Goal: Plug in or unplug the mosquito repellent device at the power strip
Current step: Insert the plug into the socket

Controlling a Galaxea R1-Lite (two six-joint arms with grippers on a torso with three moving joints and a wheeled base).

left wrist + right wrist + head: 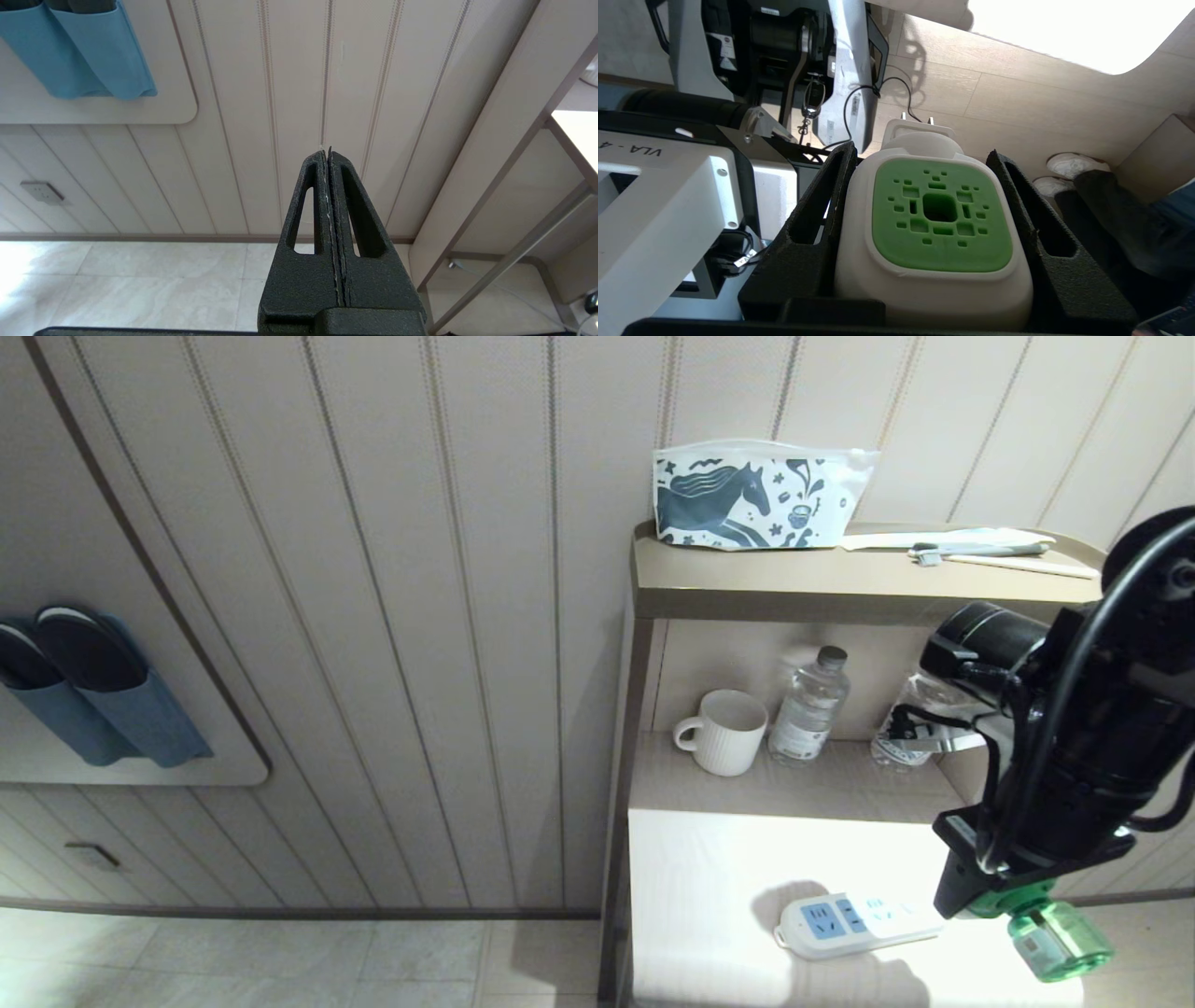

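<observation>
the right gripper (931, 233) is clamped on the repellent device (934, 242), one black finger (812, 233) on each side of the white head, the green vented top facing the wrist camera and the two plug pins (917, 119) sticking out past the fingertips. in the head view the device (1050, 933) hangs at about 4 o'clock, its green liquid bottle poking out below the gripper (990, 896), just beside the end of the power strip (854, 922) at about 5 o'clock and apart from it, not plugged in.

the device looks light and rigid: hard plastic shell, smooth and likely a bit slippery, with liquid in the bottle that shifts the weight toward that end. the flat sides of the white head are the sensible place to grip, as now; squeezing the bottle or the pins would be a poor choice. the pins are thin and would probably bend if pushed in crooked, so they want lining up square with a blue socket (822, 919).

the left gripper (329, 158) is pressed closed on nothing, parked facing the panelled wall (299, 93), away from the shelf.
</observation>
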